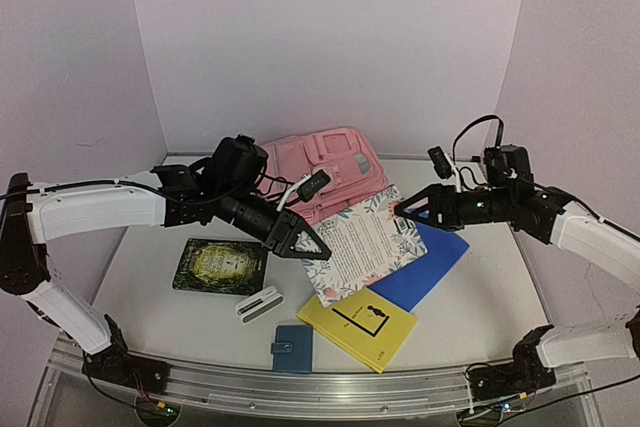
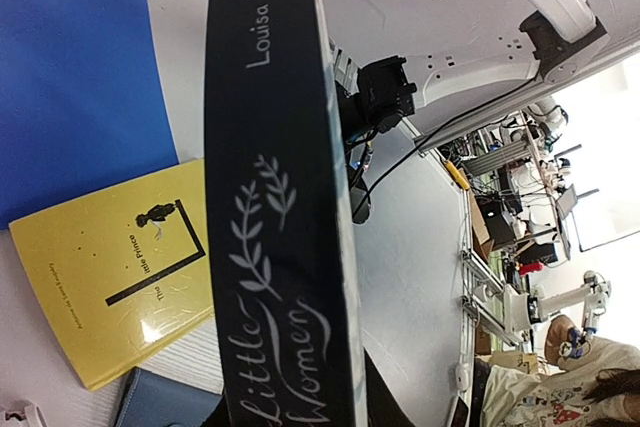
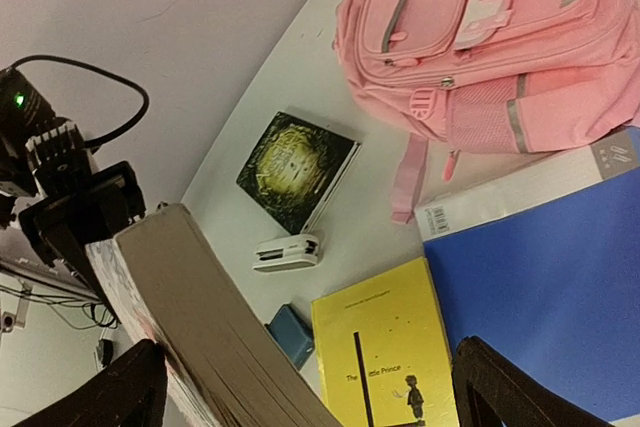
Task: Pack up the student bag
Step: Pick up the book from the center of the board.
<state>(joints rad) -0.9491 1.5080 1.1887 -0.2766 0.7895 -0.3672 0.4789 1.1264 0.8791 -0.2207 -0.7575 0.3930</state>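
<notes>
We see our left end effector [image 1: 312,244] pinching the Little Women book [image 1: 370,237]. Our right end effector [image 1: 400,210] is spread wide at the book's opposite edge, with the student bag [image 1: 340,157] behind.

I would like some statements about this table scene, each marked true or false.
1. The left gripper grips the Little Women book. True.
2. The yellow book lies inside the student bag. False: it lies on the table, in front of the bag.
3. The right gripper is shut. False: its jaws stand open.
4. A white stapler lies near the dark green book. True.
</notes>
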